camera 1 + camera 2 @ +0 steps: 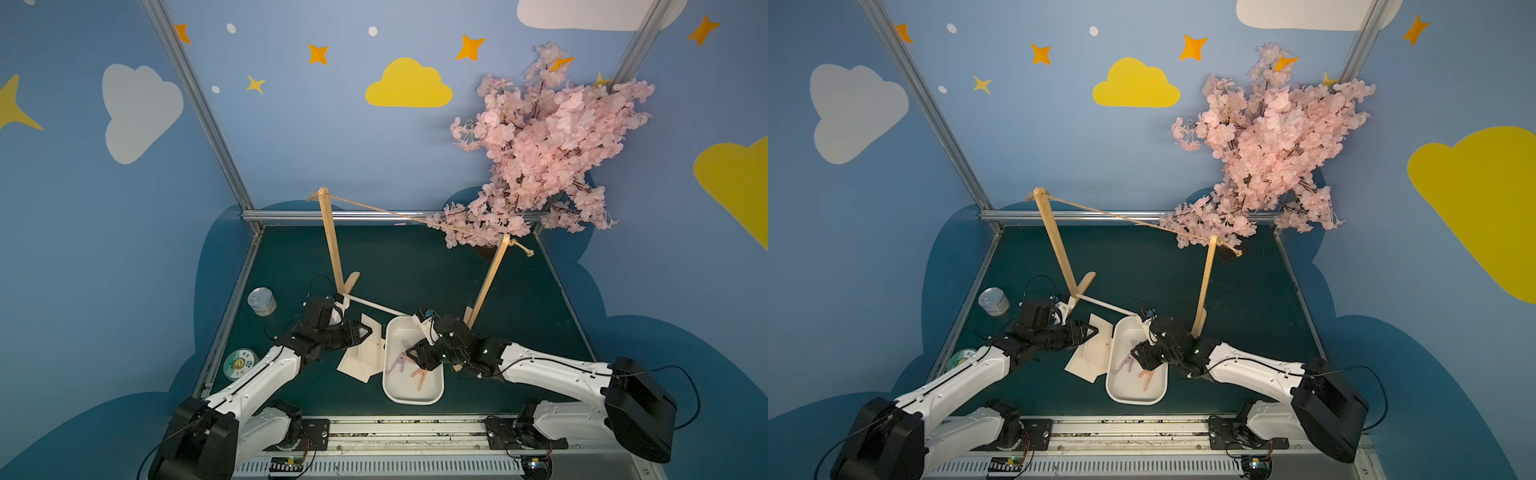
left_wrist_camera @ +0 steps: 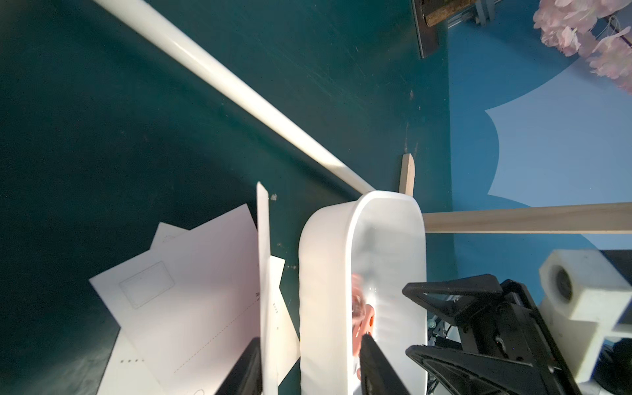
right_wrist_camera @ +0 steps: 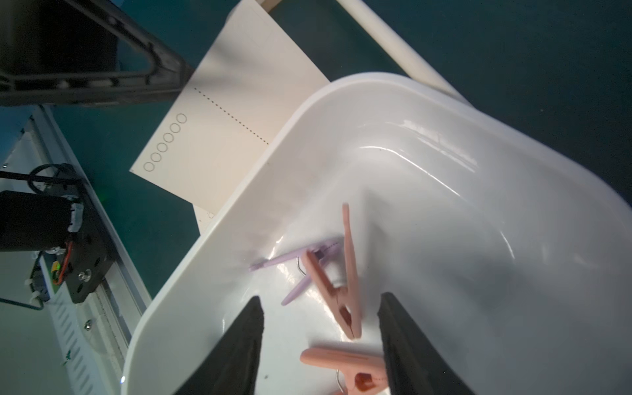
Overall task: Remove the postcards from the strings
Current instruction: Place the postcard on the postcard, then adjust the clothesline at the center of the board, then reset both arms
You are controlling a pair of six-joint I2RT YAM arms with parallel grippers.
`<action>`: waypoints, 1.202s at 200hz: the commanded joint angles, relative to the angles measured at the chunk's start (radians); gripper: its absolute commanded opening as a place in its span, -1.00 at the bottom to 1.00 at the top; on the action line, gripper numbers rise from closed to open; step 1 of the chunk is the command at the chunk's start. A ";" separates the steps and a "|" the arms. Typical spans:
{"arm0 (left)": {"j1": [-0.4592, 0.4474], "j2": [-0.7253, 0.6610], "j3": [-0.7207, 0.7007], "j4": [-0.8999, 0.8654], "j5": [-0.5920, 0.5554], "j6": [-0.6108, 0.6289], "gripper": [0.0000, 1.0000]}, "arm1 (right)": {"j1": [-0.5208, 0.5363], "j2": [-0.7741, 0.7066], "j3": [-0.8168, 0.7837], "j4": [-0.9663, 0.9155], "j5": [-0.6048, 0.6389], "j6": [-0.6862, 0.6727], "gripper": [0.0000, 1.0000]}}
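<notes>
The string (image 1: pixel 399 216) (image 1: pixel 1113 216) hangs bare between two wooden posts. White postcards (image 1: pixel 361 357) (image 1: pixel 1090 355) (image 2: pixel 191 290) (image 3: pixel 232 113) lie overlapped on the green table beside the white tray (image 1: pixel 432 395) (image 1: pixel 1121 397). One card (image 2: pixel 263 256) stands on edge against the inner side of one finger of my left gripper (image 2: pixel 310 338) (image 1: pixel 368 332), whose jaws are apart. My right gripper (image 3: pixel 321 297) (image 1: pixel 413 353) hangs open over the tray (image 3: pixel 444 136). Below it lie two pink clothespins (image 3: pixel 345 284) and a purple one (image 3: pixel 301 263).
The stand's white dowel (image 1: pixel 374 307) runs between the post feet just behind the tray. A tin can (image 1: pixel 262 301) and a round green-printed disc (image 1: pixel 240 365) sit at the table's left edge. A pink blossom branch (image 1: pixel 548 145) overhangs the far right post (image 1: pixel 490 278).
</notes>
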State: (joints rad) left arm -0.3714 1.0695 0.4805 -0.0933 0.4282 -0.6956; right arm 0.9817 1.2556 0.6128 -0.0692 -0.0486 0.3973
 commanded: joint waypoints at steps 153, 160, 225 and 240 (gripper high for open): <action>0.001 -0.334 0.040 -0.151 -0.339 0.097 0.41 | -0.306 -0.423 0.149 -0.815 0.244 0.404 0.18; 0.004 -0.321 0.044 -0.149 -0.339 0.097 0.41 | -0.324 -0.432 0.140 -0.792 0.207 0.406 0.16; 0.023 -0.252 0.071 -0.119 -0.368 0.136 0.48 | -0.485 -0.409 0.118 -0.783 0.151 0.358 0.24; 0.045 -0.233 0.089 -0.125 -0.371 0.146 0.52 | -0.559 -0.386 0.141 -0.768 0.141 0.287 0.25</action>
State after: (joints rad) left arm -0.3538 0.8177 0.5240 -0.2310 0.0811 -0.5858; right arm 0.5060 0.8436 0.7269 -0.8440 0.1143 0.7689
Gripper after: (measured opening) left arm 0.748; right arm 0.622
